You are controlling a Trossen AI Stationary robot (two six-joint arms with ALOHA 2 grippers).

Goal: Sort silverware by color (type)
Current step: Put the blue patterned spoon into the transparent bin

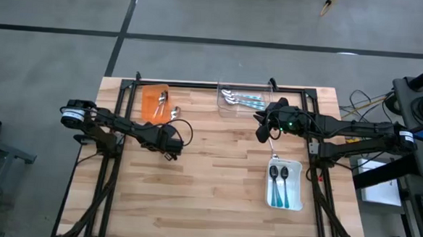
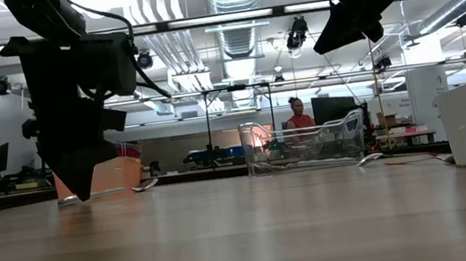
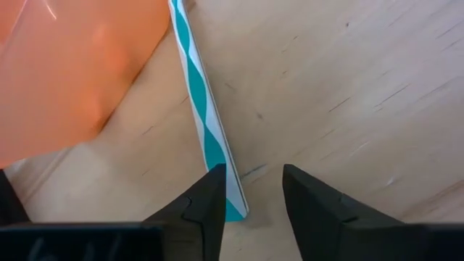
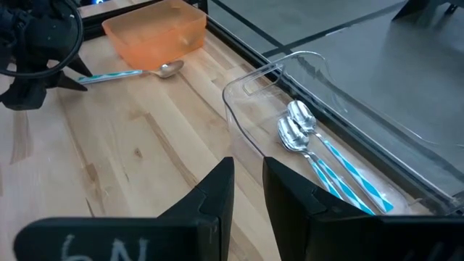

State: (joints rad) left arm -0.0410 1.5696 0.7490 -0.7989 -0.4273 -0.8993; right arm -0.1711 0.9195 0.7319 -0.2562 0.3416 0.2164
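Note:
A spoon with a teal-and-white striped handle (image 3: 205, 123) lies flat on the wood beside the orange tray (image 1: 153, 104), its shiny bowl (image 4: 170, 69) near the tray's wall. My left gripper (image 3: 252, 199) is open and low over the table, its fingers on either side of the handle's free end (image 3: 235, 209). My right gripper (image 4: 248, 185) hangs above the table near the clear tray (image 1: 243, 100), open by a narrow gap and holding nothing. Teal-handled spoons (image 4: 322, 156) lie in the clear tray, and two more (image 1: 281, 182) in the white tray (image 1: 299, 203). My left gripper comes down at the free end of the striped handle (image 3: 235, 209) from above, fingers across it. One finger (image 3: 210, 206) stands right against the handle's edge; whether it touches I cannot tell. The spoon lies flat on the table.
The orange tray (image 4: 156, 32) holds spoons (image 1: 160, 98). Bare wood lies across the table's middle and near side. A black frame runs along the far edge and both sides. Cables loop off the left gripper (image 1: 171, 134). A person sits far off in the room (image 2: 299, 115).

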